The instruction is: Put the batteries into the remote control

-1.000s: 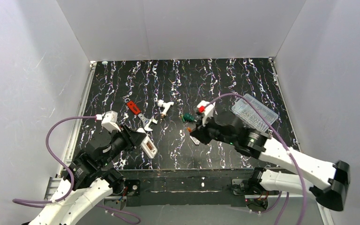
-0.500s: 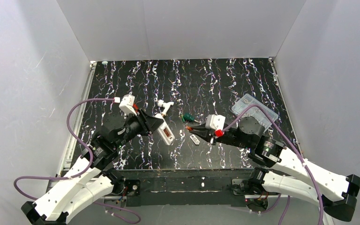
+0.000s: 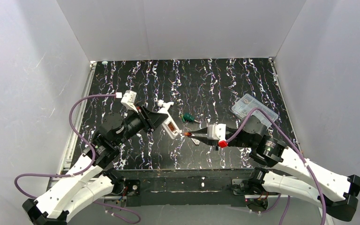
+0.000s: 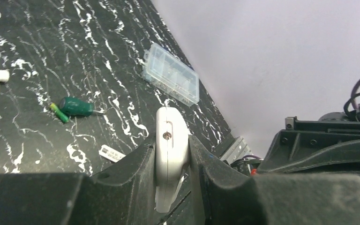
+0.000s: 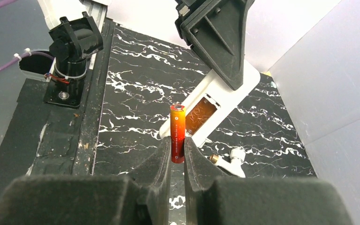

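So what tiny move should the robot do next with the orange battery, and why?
Probably ease the right tool forward, so the battery it pinches slides toward the open bay. The left tool holds the remote control with that bay facing the battery, and the battery's tip looks just short of it, not yet inside.

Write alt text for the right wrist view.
The right gripper pinches an orange battery, its tip pointing toward the open battery bay of the remote control. The left gripper holds that white remote above the black marbled table.
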